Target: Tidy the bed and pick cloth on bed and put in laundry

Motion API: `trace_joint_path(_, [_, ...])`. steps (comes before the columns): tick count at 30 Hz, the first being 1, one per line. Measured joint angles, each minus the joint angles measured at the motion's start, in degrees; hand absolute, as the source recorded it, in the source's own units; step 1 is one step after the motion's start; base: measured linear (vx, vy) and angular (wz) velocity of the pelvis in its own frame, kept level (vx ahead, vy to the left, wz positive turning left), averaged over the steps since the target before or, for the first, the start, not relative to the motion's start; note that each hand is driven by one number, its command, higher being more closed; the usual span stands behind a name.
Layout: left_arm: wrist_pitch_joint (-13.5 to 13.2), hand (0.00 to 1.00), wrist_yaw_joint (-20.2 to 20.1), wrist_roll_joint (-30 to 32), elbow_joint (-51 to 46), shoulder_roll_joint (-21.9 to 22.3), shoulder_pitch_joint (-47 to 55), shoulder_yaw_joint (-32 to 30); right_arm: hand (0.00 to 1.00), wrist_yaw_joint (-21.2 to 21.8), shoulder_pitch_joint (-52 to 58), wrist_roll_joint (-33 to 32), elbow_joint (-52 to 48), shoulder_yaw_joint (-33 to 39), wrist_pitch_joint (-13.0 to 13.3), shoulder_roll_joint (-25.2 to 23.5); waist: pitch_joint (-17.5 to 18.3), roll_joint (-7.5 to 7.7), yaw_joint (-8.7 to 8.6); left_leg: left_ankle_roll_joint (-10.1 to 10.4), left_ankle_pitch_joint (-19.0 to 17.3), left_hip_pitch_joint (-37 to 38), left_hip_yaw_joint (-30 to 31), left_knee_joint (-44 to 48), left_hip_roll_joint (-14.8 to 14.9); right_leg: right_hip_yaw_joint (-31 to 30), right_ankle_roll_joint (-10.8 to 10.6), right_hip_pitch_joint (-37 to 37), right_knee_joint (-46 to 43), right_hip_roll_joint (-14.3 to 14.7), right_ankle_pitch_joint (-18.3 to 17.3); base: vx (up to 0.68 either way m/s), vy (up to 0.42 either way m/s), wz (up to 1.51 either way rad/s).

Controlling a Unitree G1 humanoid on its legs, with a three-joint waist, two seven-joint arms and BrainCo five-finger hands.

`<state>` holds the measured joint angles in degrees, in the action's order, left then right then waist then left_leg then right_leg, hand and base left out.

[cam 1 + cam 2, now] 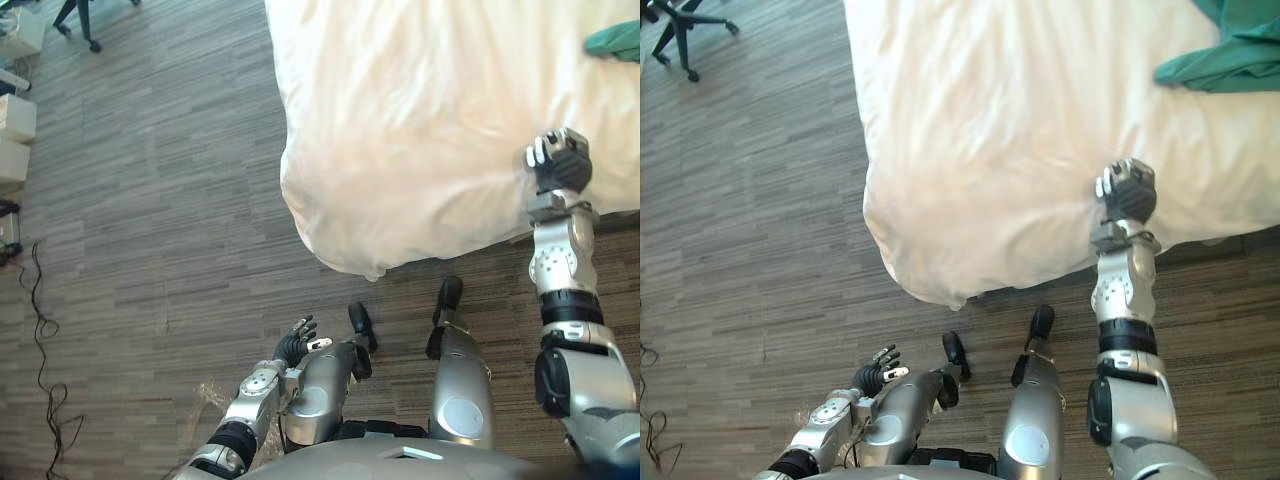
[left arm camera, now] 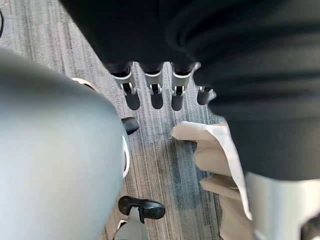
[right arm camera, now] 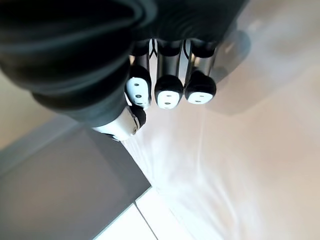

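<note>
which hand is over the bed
The right hand, over the white duvet near its edge; the left hand hangs low above the floor.

Silver-grey arms (image 1: 565,260), right hand (image 1: 560,165) dark-ribbed, silver fingers (image 3: 168,92) dark-tipped

Duvet (image 1: 420,120) on bed: white cloth, matt, soft, creased in shallow folds.
Green cloth (image 1: 1230,55): thin fabric, matt, rumpled.
Floor (image 1: 150,250): wood-look planks, grey-brown, streaked grain, low sheen noted.
Right hand (image 1: 562,165): fingers (image 3: 168,62) seen as silver, metal-look, satin. Tips dark and glossy, with pale smooth pads. Cover (image 3: 65,55) dark, ribbed, matt, rubber-like.
Left hand (image 1: 295,345): same finishes noted.
Chair base (image 1: 80,25): black, plastic-look, slight gloss. Exact material not determined.
</note>
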<state>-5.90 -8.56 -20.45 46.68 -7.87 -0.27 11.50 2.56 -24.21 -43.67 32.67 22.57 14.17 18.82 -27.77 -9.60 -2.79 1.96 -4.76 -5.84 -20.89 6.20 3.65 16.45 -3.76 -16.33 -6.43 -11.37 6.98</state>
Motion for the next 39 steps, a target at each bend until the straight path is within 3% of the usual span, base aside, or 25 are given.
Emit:
trace_joint_path(2, [0.24, 0.0, 0.24, 1.36, -0.65, 0.21, 0.55, -1.66, 1.0, -4.73, 9.09, -0.08, 1.71, 6.4, 0.12, -1.49, 0.04, 0.56, -0.19, 0.27, -0.76, 0.96, -0.96, -0.1, 0.44, -0.84, -0.11, 0.71, 0.72, 0.73, -0.08, 0.09, -0.023, -0.28])
trace_joint_path(3, [0.26, 0.0, 0.29, 1.61, -0.78, 0.33, 1.41, -2.71, 0.0, -6.46, 14.66, -0.03, 2.14, 9.23, 0.23, -2.77, 0.31, 0.97, -1.37, 0.45, -1.14, 1.68, -1.4, -0.28, 0.75, -1.06, -0.59, 1.19, 0.87, 1.08, -0.43, 0.14, -0.013, -0.31])
trace_joint_path(6, [1.18, 0.0, 0.47, 1.87, -0.37, 0.35, 4.43, -6.02, 0.0, -6.68, 28.32, 2.81, 2.11, 11.81, 0.37, -5.95, 3.18, 3.61, -4.29, 1.58, -1.91, 5.21, -4.19, -2.06, 2.07, -2.5, -0.85, 3.27, 2.01, 2.88, -0.62, 0.16, -0.016, -0.49])
trace_joint_path(8, [1.67, 0.0, 0.31, 1.84, -0.22, 0.51, 5.5, -8.36, 0.0, -4.45, 34.85, 5.01, 2.43, 12.71, 0.37, -8.11, 6.61, 5.6, -4.25, 2.32, -2.42, 7.32, -5.32, -1.85, 2.78, -4.5, -0.78, 4.67, 3.29, 4.75, -0.64, 0.19, -0.046, -0.65])
trace_joint_path(10, [1.5, 0.0, 0.27, 1.73, 2.44, 1.11, 6.11, -12.43, 0.0, 0.87, 37.7, 6.52, 6.34, 10.95, 0.4, -10.18, 10.75, 10.4, -2.97, 1.62, -3.06, 8.42, -0.05, 3.39, 3.0, -9.88, -0.14, 6.17, 4.9, 6.37, -0.27, 0.18, -0.141, -1.14])
trace_joint_path(11, [1.46, 0.0, 0.33, 1.86, 3.57, 1.58, 6.3, -13.19, 0.0, 2.11, 37.48, 6.91, 7.38, 9.67, 0.35, -10.12, 11.79, 11.35, -2.23, 1.05, -4.14, 8.23, 2.18, 5.53, 3.03, -12.24, 0.05, 6.32, 5.23, 6.65, -0.1, 0.08, -0.115, -1.73])
trace_joint_path(13, [1.25, 0.0, 3.21, 2.14, 5.97, 4.05, 6.14, -14.85, 0.0, 6.63, 37.05, 9.39, 9.59, 4.74, -0.53, -9.19, 16.51, 9.77, -0.07, 1.3, -10.16, 9.89, 10.43, 8.45, 3.78, -18.89, 0.08, 7.38, 8.47, 10.31, 1.46, 0.03, 0.023, -1.9])
trace_joint_path(15, [2.52, 0.0, 4.92, 4.72, 8.9, 5.63, 5.24, -13.77, 0.0, 8.79, 36.72, 11.28, 11.21, 1.98, -0.86, -9.9, 18.49, 7.45, -0.99, 1.91, -13.53, 12.79, 9.55, 7.13, 4.16, -22.01, -1.11, 8.11, 9.4, 11.9, 3.22, 0.0, 0.159, -1.12])
trace_joint_path(16, [3.45, 0.0, 5.35, 6.35, 10.82, 5.43, 4.02, -13.2, 0.0, 9.16, 36.76, 11.37, 12.37, 0.35, -0.87, -11.63, 18.67, 7.17, -1.52, 1.82, -14.68, 14.93, 7.32, 5.78, 4.06, -23.77, -2.32, 8.66, 9.69, 12.34, 4.55, -0.03, 0.188, -0.74])
trace_joint_path(19, [5.74, 0.0, 6.87, 7.08, 11.48, 3.31, 3.13, -13.13, 0.0, 9.71, 37.64, 12.52, 13.66, -3.95, -0.62, -15.99, 18.26, 9.44, -1.21, 1.24, -15.6, 18.02, 2.86, 4.0, 2.06, -27.22, -2.82, 8.68, 9.5, 12.02, 5.58, -0.16, 0.156, -0.86])
trace_joint_path(20, [6.41, 0.0, 7.3, 7.17, 11.5, 2.58, 3.19, -12.95, 0.0, 9.59, 38.27, 14.67, 13.94, -5.8, -0.28, -17.37, 18.05, 10.93, -1.32, 0.78, -15.79, 19.01, 0.54, 4.06, 1.32, -27.86, -1.68, 8.65, 9.46, 11.64, 4.67, -0.12, 0.071, -0.88])
trace_joint_path(21, [7.35, 0.0, 7.35, 7.81, 11.54, 1.95, 3.71, -12.82, 0.0, 9.42, 39.02, 16.07, 13.93, -6.23, 0.14, -18.37, 17.95, 11.08, -1.61, 0.33, -15.7, 19.54, -1.72, 3.99, 1.35, -24.7, 0.61, 8.11, 8.39, 11.28, 1.72, -0.1, 0.07, -0.94])
trace_joint_path(23, [8.33, 0.0, 7.77, 8.21, 11.56, 1.81, 4.21, -12.76, 0.0, 9.02, 40.18, 16.48, 13.96, -7.6, 0.65, -18.55, 17.91, 11.16, -2.12, 0.08, -15.56, 20.59, -4.98, 3.89, 2.5, -19.15, 2.69, 5.5, -1.3, 11.37, -0.44, -0.02, 0.049, -0.72])
trace_joint_path(26, [9.21, 0.0, 7.9, 8.77, 11.52, 1.79, 4.41, -12.7, 0.0, 8.44, 40.46, 17.02, 13.97, -9.14, 1.38, -18.37, 17.98, 11.15, -2.73, 0.1, -15.53, 21.94, -7.78, 4.17, 3.13, -13.8, 3.21, 5.2, -10.48, 11.89, -6.76, 0.05, 0.018, -0.7])
trace_joint_path(27, [9.59, 0.0, 8.13, 8.76, 11.62, 1.6, 4.31, -12.79, 0.0, 8.13, 40.56, 17.64, 14.2, -10.54, 1.63, -18.3, 18.17, 11.7, -2.68, -0.01, -15.47, 21.99, -8.73, 4.87, 1.81, -12.38, 3.27, 4.26, -11.24, 11.79, -6.47, 0.0, 0.016, -1.14])
trace_joint_path(29, [10.22, 0.0, 8.56, 8.8, 13.17, 1.6, 3.81, -12.92, 0.0, 7.87, 39.98, 18.72, 15.72, -13.46, 2.07, -18.14, 18.36, 12.28, -2.34, -3.75, -12.91, 20.31, -8.41, 7.39, 1.15, -14.07, 3.32, 3.93, -7.32, 12.9, 1.22, -0.07, -0.01, -1.29])
trace_joint_path(30, [10.32, 0.0, 8.54, 8.86, 13.61, 2.04, 3.67, -13.4, 0.0, 8.08, 38.41, 19.32, 16.58, -13.0, 2.54, -17.63, 18.71, 10.17, -1.53, -4.8, -11.42, 18.57, -7.01, 2.32, 2.0, -13.93, 3.56, 4.3, -4.89, 13.76, 3.13, -0.17, -0.035, -1.34])
trace_joint_path(31, [10.15, 0.0, 8.57, 8.96, 13.06, 2.64, 3.78, -13.61, 0.0, 7.73, 37.02, 20.7, 17.4, -11.72, 2.51, -16.28, 18.3, 9.25, -1.94, -1.56, -10.76, 20.35, -9.27, -1.66, 1.96, -7.55, 5.91, 2.44, -17.23, 12.05, -8.38, -0.13, -0.04, -1.2])
trace_joint_path(33, [10.48, 0.0, 8.75, 9.83, 13.22, 2.43, 3.89, -13.73, 0.0, 7.28, 35.9, 22.79, 19.34, -11.72, 2.5, -16.04, 18.21, 10.06, -2.81, -1.28, -10.33, 21.08, -12.49, -1.36, 1.37, -2.0, 5.6, 4.83, -25.77, 6.75, -17.89, -0.02, -0.082, -0.82])
trace_joint_path(34, [10.35, 0.0, 8.96, 9.9, 13.12, 2.36, 3.85, -13.8, 0.0, 7.23, 35.66, 23.83, 20.55, -11.96, 2.41, -16.22, 18.8, 10.58, -2.35, -0.97, -10.21, 20.9, -14.71, -0.05, 1.92, 0.81, 5.4, 7.69, -24.65, 3.85, -18.88, 0.04, -0.114, -0.86])
trace_joint_path(35, [10.26, 0.0, 9.03, 9.8, 13.05, 2.08, 3.77, -13.93, 0.0, 7.28, 35.57, 24.15, 20.76, -12.35, 2.26, -16.47, 19.12, 11.2, -1.95, -0.77, -10.24, 20.81, -15.53, 0.79, 1.92, 1.3, 4.64, 9.18, -22.12, 2.86, -18.24, 0.04, -0.182, -1.2])
trace_joint_path(36, [10.39, 0.0, 9.07, 9.89, 13.27, 1.64, 3.4, -13.83, 0.0, 7.29, 35.13, 24.76, 20.85, -12.76, 2.19, -16.99, 19.54, 11.96, -1.29, -0.21, -10.06, 20.82, -16.42, 1.91, 2.29, 1.36, 3.92, 11.31, -16.23, 5.11, -17.82, 0.03, -0.184, -1.31])
trace_joint_path(37, [10.56, 0.0, 9.03, 9.9, 13.36, 2.07, 3.85, -13.76, 0.0, 7.27, 35.09, 24.76, 20.86, -13.69, 2.26, -16.88, 19.94, 11.01, -0.67, 0.39, -9.72, 20.71, -16.24, 3.35, 3.85, 0.13, 4.48, 14.55, -9.01, 7.92, -15.72, 0.02, -0.252, -1.23])
trace_joint_path(39, [10.5, 0.0, 8.87, 10.42, 13.21, 2.51, 3.74, -13.07, 0.0, 7.25, 34.9, 24.77, 21.84, -13.98, 2.08, -16.41, 20.2, 10.73, -0.7, 1.42, -9.95, 20.22, -14.97, 2.36, 4.16, -2.39, 5.03, 17.61, -1.2, 10.15, -12.14, -0.05, -0.194, -0.83])
